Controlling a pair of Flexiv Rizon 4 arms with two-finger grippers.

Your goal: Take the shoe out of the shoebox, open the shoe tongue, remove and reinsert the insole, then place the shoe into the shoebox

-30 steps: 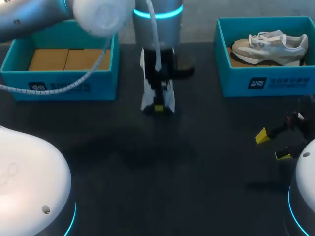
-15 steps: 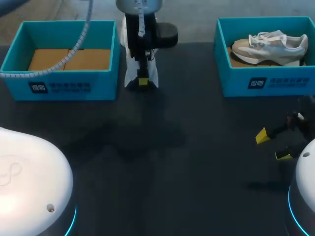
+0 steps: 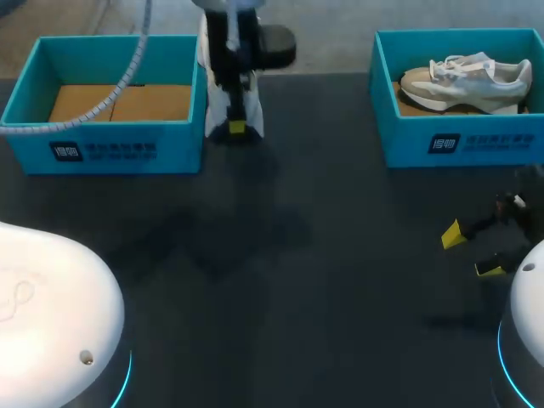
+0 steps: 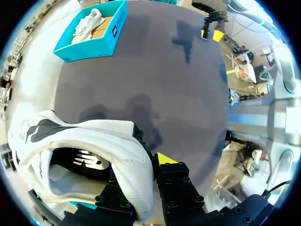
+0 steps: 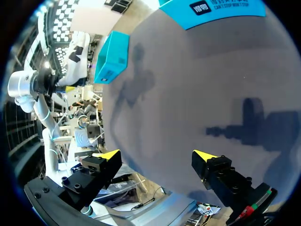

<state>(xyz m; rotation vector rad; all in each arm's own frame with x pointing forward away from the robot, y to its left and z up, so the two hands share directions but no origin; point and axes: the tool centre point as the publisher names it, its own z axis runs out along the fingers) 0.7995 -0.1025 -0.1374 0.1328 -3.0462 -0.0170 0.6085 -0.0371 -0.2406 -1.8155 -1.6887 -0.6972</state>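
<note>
site: robotics lab | signs: left arm and right arm flanking a dark table; two teal shoeboxes on it

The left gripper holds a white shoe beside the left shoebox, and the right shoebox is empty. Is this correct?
No: the right shoebox holds a white sneaker, as the head view shows. The left gripper does hold a white shoe beside the left shoebox.
</note>
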